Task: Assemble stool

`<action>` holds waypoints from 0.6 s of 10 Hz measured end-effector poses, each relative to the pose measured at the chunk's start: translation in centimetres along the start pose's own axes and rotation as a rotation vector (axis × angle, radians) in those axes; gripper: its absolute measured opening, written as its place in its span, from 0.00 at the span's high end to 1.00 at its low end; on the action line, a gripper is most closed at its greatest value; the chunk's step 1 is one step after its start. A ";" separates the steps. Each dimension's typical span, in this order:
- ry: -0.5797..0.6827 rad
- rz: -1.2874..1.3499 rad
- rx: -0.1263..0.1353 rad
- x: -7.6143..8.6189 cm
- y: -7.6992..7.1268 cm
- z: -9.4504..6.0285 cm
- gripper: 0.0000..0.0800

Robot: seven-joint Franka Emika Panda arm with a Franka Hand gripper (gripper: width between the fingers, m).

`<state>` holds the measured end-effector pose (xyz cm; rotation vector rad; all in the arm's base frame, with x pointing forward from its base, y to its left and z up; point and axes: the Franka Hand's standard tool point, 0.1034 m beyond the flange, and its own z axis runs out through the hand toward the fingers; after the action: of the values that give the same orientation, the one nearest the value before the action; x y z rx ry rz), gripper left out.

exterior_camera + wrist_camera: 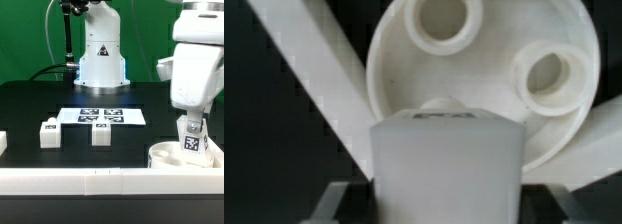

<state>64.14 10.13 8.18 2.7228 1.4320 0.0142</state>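
My gripper is shut on a white stool leg with a black-and-white tag and holds it upright over the round white seat disc at the exterior view's lower right. In the wrist view the held leg fills the middle between my grey fingers, its tip right at the seat disc, which shows two round holes. Whether the leg touches the disc I cannot tell. Two more white tagged legs stand on the black table to the left.
The marker board lies flat mid-table in front of the arm's white base. A long white border rail runs along the front edge. A small white piece sits at the exterior view's far left.
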 end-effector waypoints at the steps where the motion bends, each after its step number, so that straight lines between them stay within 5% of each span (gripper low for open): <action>1: -0.002 0.071 0.001 -0.1 0.0 0.0 0.58; 6: 0.006 0.693 0.007 0.1 -0.3 0.1 0.58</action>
<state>63.96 10.34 8.05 3.0626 0.4252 0.0499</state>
